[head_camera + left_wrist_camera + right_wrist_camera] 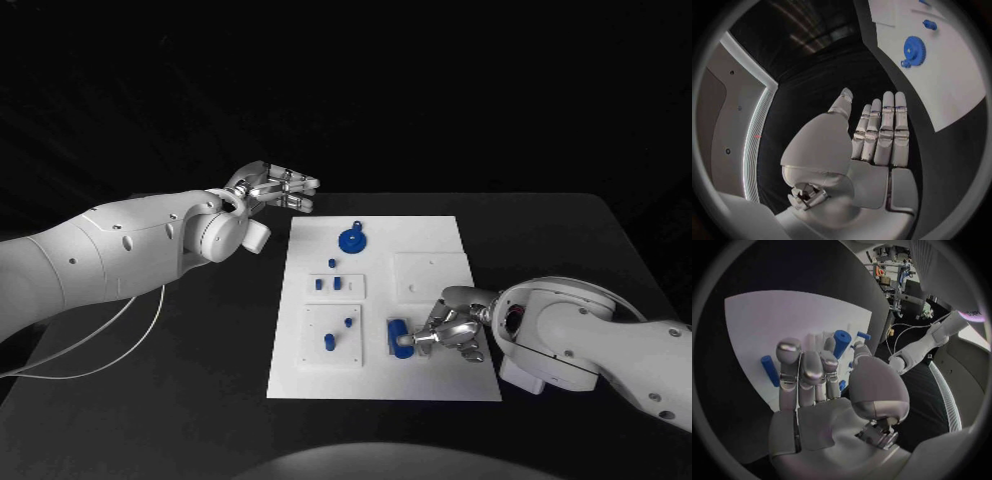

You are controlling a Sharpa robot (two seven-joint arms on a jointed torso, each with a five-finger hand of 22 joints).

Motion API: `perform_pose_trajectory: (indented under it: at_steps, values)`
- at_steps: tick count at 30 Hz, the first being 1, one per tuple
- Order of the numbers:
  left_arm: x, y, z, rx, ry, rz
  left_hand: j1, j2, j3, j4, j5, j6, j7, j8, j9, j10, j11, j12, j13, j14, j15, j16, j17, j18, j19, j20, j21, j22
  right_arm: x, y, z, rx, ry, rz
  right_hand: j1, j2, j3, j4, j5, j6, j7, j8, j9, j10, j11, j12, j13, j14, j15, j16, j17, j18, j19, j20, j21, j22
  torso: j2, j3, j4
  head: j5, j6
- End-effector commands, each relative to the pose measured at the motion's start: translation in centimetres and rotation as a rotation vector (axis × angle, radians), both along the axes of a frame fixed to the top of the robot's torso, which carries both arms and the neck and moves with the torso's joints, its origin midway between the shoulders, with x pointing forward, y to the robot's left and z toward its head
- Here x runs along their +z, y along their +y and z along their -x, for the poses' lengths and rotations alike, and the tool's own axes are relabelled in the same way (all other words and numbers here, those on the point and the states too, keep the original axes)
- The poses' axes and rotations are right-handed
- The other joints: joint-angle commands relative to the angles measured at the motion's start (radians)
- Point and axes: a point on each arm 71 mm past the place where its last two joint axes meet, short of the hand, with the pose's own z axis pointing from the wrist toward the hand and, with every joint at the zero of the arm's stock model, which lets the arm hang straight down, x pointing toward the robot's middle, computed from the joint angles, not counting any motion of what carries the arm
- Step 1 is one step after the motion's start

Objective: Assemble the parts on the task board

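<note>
The white task board (433,380) lies mid-table. A blue gear (352,240) (912,49) lies flat near its far end, with small blue pegs (330,283) standing in a plate below it. Two more pegs (339,332) stand in the near-left plate. My right hand (450,333) (817,390) hovers over the board's near part, shut but holding nothing, its fingertips next to a blue cylinder (841,342) (410,341). A blue bar (394,335) (770,371) lies on the board beside those fingers. My left hand (274,190) (876,135) hovers off the board's far-left corner, fingers straight and apart, holding nothing.
A raised white square plate (430,275) sits on the board's right half, just beyond my right hand. A thin white cable (130,335) trails over the black table (188,420) under my left arm.
</note>
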Motion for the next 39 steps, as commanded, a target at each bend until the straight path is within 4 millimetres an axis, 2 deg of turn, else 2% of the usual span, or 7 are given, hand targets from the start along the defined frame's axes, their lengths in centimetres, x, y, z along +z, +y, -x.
perform_pose_trajectory:
  at_steps: [1,15,21,24,25,30,39]
  values:
    - [0.1,-0.1,0.0,-0.009,-0.005,0.001,-0.010,-0.004,0.001,0.007,-0.005,-0.008,0.001,-0.001,0.000,-0.006,-0.002,0.005,0.001,-0.003,0.007,0.000,0.001,-0.009,-0.007,0.003,-0.001,-0.001,-0.1,0.3,0.4,0.064,0.040,-0.015,0.018,-0.008,0.001,-0.010,0.010,-0.009,0.002,-0.004,0.031,-0.004,0.003,0.005,-0.002,0.007,-0.004,0.002,0.000,-0.011,0.053,-0.004,0.004,0.083,0.001,0.0004,0.0003,-0.001,-0.001]
    - [0.0,0.0,0.0,-0.009,-0.003,-0.001,-0.010,-0.004,0.001,0.007,-0.005,-0.008,0.001,-0.001,0.000,-0.006,-0.002,0.005,0.001,-0.003,0.007,0.000,0.001,-0.009,-0.007,0.003,-0.001,-0.001,-0.2,0.2,0.5,0.085,0.058,-0.014,0.044,0.015,-0.004,-0.073,0.098,-0.003,-0.004,-0.005,0.088,-0.003,0.000,0.009,-0.003,0.006,-0.007,0.002,0.000,-0.014,0.053,-0.006,0.005,0.084,0.001,-0.0006,0.0009,-0.001,-0.005]
    - [0.0,0.0,0.0,-0.010,-0.004,-0.001,-0.010,-0.004,0.001,0.007,-0.005,-0.008,0.001,-0.001,0.000,-0.006,-0.002,0.005,0.001,-0.003,0.007,0.000,0.001,-0.009,-0.007,0.003,-0.001,-0.001,-0.6,0.1,0.1,0.049,0.045,-0.004,0.045,0.070,0.019,-0.108,0.169,-0.004,-0.011,-0.005,0.078,0.000,-0.005,0.011,-0.004,0.007,-0.009,0.001,-0.002,-0.015,0.053,-0.008,0.001,0.083,0.001,-0.0008,0.0018,0.000,-0.007]
    - [0.0,0.0,0.0,-0.010,-0.003,-0.001,-0.010,-0.004,0.001,0.007,-0.005,-0.008,0.001,-0.001,0.000,-0.006,-0.002,0.005,0.001,-0.003,0.007,0.000,0.001,-0.009,-0.007,0.003,-0.001,-0.001,-0.7,0.1,-0.1,0.031,0.033,0.002,0.027,0.100,0.029,-0.104,0.170,-0.005,-0.011,-0.005,0.076,0.001,-0.005,0.012,-0.004,0.007,-0.010,0.001,-0.003,-0.015,0.054,-0.009,0.000,0.082,0.000,-0.0007,0.0015,0.000,-0.008]
    - [0.0,0.0,0.0,-0.010,-0.003,-0.001,-0.010,-0.004,0.001,0.007,-0.005,-0.008,0.001,-0.001,0.000,-0.006,-0.002,0.005,0.001,-0.003,0.007,0.000,0.001,-0.009,-0.007,0.003,-0.001,-0.001,-0.8,0.1,-0.2,0.025,0.028,0.005,0.016,0.105,0.032,-0.123,0.167,-0.007,-0.011,-0.004,0.081,0.001,-0.004,0.012,-0.004,0.007,-0.010,0.000,-0.004,-0.016,0.056,-0.009,0.003,0.083,0.000,-0.0007,0.0015,0.000,-0.008]
    - [0.0,0.0,0.0,-0.009,-0.001,-0.002,-0.010,-0.004,0.001,0.007,-0.005,-0.008,0.001,-0.001,0.000,-0.006,-0.002,0.005,0.001,-0.003,0.007,0.000,0.001,-0.009,-0.007,0.003,-0.001,-0.001,-1.1,0.1,-0.6,0.004,0.015,0.005,0.014,0.111,0.037,-0.128,0.175,-0.006,-0.012,-0.005,0.079,0.002,-0.006,0.014,-0.003,0.007,-0.010,0.001,-0.004,-0.016,0.054,-0.010,0.000,0.082,0.000,-0.0009,0.0017,0.003,-0.008]
    - [-0.1,-0.1,0.0,-0.014,0.009,-0.007,-0.009,-0.005,0.003,0.007,-0.003,-0.008,0.001,-0.001,0.000,-0.007,-0.002,0.005,0.001,-0.004,0.008,0.000,0.001,-0.009,-0.007,0.003,-0.001,-0.003,-1.6,0.5,-0.8,0.025,0.047,-0.002,0.010,0.094,0.031,-0.132,0.176,-0.005,-0.012,-0.005,0.080,0.001,-0.005,0.014,-0.003,0.007,-0.010,0.002,-0.004,-0.016,0.054,-0.010,0.001,0.082,0.001,-0.0006,0.0010,0.004,-0.010]
